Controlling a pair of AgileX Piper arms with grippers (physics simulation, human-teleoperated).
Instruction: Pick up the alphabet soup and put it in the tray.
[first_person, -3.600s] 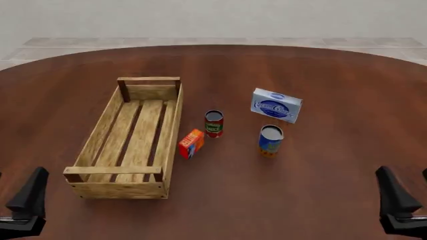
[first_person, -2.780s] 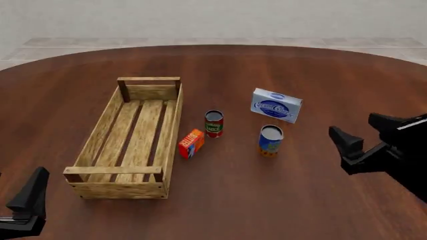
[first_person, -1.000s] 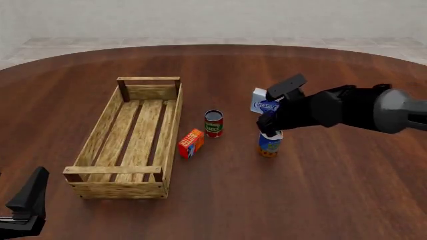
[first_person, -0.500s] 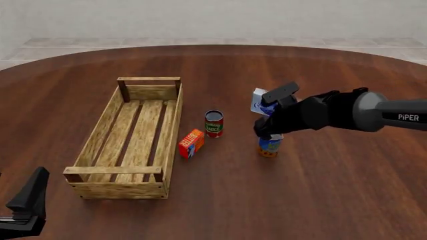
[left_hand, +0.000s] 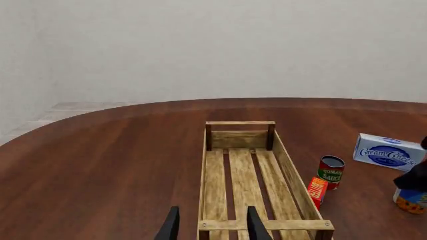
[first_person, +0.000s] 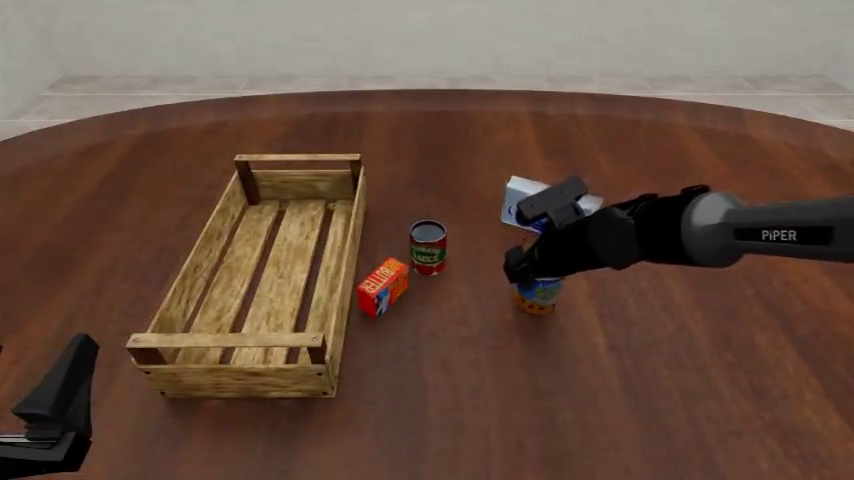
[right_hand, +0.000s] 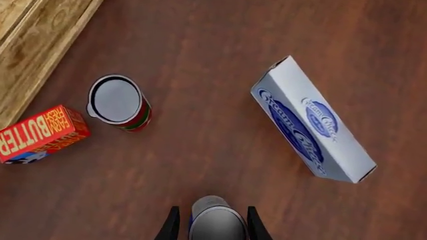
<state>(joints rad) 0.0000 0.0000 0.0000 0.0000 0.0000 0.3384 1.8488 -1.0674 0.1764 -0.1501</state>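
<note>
The alphabet soup (first_person: 539, 294), a blue can with an orange base, stands upright on the table right of the tray (first_person: 342, 250). My right gripper (first_person: 531, 266) is open and low over the can, hiding its top in the front view. In the right wrist view the can's silvery top (right_hand: 215, 221) sits between the two fingers (right_hand: 171, 226), with a small gap on each side. My left gripper (first_person: 60, 400) is open and empty at the near left, before the tray's near end (left_hand: 263, 225). The can also shows in the left wrist view (left_hand: 410, 200), partly behind the right gripper.
A red and green tomato sauce can (first_person: 427, 247) and an orange butter box (first_person: 382, 288) stand between the tray and the soup. A blue and white cream cheese box (right_hand: 312, 120) lies just beyond the soup, partly behind my right arm (first_person: 747, 232).
</note>
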